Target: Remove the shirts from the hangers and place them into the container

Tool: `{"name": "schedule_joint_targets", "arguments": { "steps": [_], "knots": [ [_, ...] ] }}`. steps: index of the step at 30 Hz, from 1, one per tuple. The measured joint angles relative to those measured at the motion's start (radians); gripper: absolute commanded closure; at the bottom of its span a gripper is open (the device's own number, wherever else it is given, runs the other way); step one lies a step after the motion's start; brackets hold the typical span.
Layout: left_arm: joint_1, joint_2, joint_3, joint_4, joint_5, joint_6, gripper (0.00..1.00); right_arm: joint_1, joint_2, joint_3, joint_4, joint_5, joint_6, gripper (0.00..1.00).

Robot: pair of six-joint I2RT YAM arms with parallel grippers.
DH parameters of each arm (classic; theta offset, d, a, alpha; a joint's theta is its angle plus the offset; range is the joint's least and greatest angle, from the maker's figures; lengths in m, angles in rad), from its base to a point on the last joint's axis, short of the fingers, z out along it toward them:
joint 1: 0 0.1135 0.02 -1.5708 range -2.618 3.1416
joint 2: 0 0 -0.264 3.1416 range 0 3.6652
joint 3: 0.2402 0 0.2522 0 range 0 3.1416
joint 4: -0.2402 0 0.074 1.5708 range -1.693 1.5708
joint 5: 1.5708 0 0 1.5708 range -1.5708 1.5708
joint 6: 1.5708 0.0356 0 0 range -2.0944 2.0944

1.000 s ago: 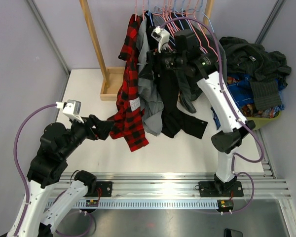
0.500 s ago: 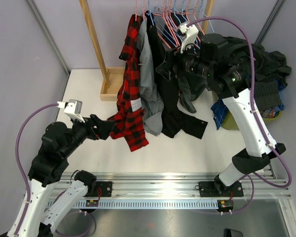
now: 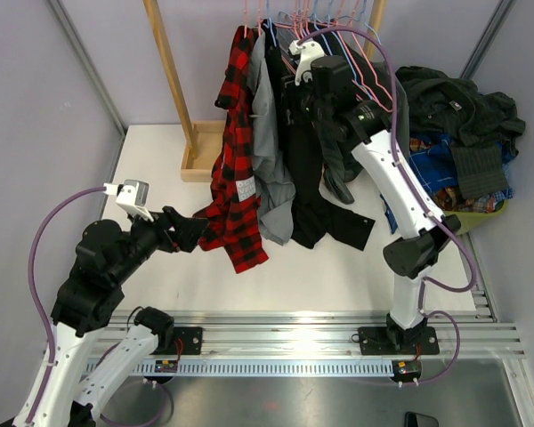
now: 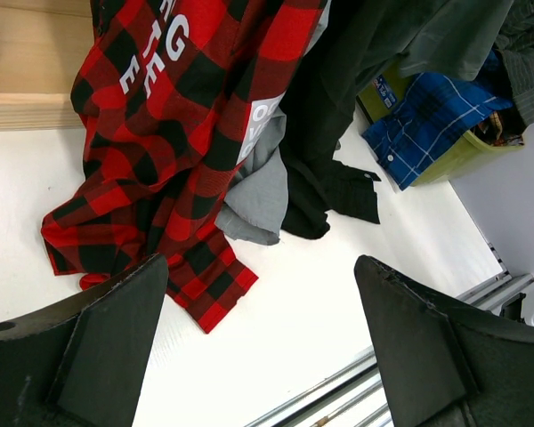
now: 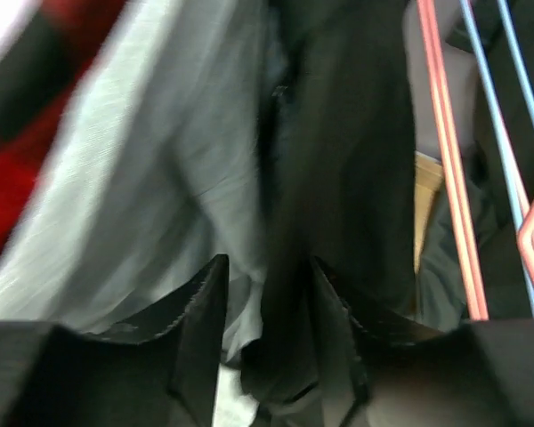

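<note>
White bench [image 3: 338, 267] below rack [image 3: 165, 62]: right pincer [image 5: 267, 262] narrow on a black shirt [image 5: 356, 160] fold beside pink hanger [image 5: 450, 165], probably best slid sideways off the wire; left pincer [image 4: 260, 267] wide, empty.

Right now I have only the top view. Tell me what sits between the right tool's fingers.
Observer: A fold of the black shirt runs between the fingers of the right tool. I cannot tell if it is pinched.
Operator: Give me what flanks that fold.
Observer: In the wrist view, the grey shirt is on the left side and a pink hanger on the right.
Operator: Now report the left tool.
Observer: The left tool is open, with nothing between its fingers.
</note>
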Motion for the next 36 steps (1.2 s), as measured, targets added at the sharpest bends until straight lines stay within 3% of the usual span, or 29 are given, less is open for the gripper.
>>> {"name": "schedule_joint_targets", "arguments": {
  "steps": [3,4,10,17,24,28,33,36],
  "knots": [
    [0.000,-0.002,0.000,-0.001,0.000,0.000,0.10,0.000,0.042,0.027,0.011,0.056,-0.016,0.78],
    [0.000,-0.004,0.000,-0.002,0.000,0.000,0.10,0.000,0.050,0.033,0.018,0.078,-0.024,1.00],
    [0.000,-0.013,0.000,-0.002,0.000,0.000,0.10,0.000,0.045,0.018,0.066,0.147,-0.046,1.00],
    [0.000,-0.018,-0.006,0.000,0.000,0.000,0.11,0.000,-0.207,-0.373,0.336,0.183,-0.053,1.00],
    [0.000,-0.016,-0.008,0.001,0.001,0.000,0.11,0.000,-0.346,-0.449,0.504,0.220,-0.079,1.00],
    [0.000,-0.016,-0.008,0.000,0.001,0.000,0.11,0.000,-0.370,-0.437,0.422,0.223,-0.079,1.00],
    [0.000,-0.017,-0.008,0.001,0.013,0.000,0.10,0.009,-0.432,-0.406,0.145,0.216,-0.048,1.00],
    [0.000,-0.012,-0.008,0.010,0.042,-0.001,0.10,0.047,-0.581,-0.470,-0.061,0.203,-0.007,1.00]
  ]
}}
